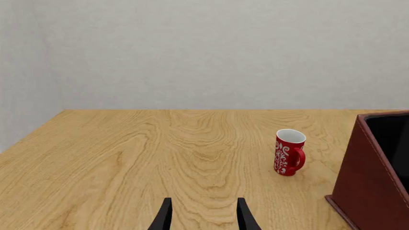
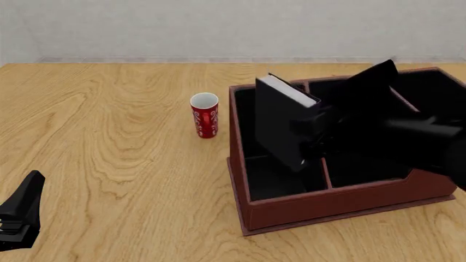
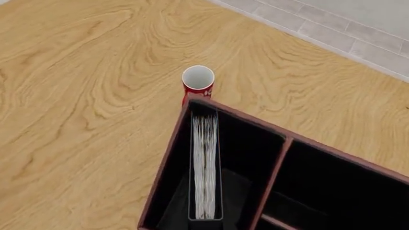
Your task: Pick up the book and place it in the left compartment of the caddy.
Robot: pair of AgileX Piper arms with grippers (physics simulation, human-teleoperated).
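The book [image 2: 280,128], black-covered with white page edges, hangs tilted over the reddish-brown caddy [image 2: 313,210]. Its lower end dips into the left compartment [image 2: 269,177]. My right gripper [image 2: 309,136] is shut on the book's side, with the black arm stretching away across the caddy. In the right wrist view the book [image 3: 204,167] shows edge-on between the caddy's outer wall [image 3: 164,165] and a divider, inside the left compartment [image 3: 246,153]. Whether it touches the floor is unclear. My left gripper [image 2: 22,215] rests at the near left of the table, open [image 1: 204,220] and holding nothing.
A red mug [image 2: 204,115] with white pattern stands upright just left of the caddy's far corner; both wrist views show the mug [image 1: 289,152] [image 3: 198,79]. One caddy wall [image 1: 364,182] rises to the side of the left gripper. A pale wall backs the wooden table.
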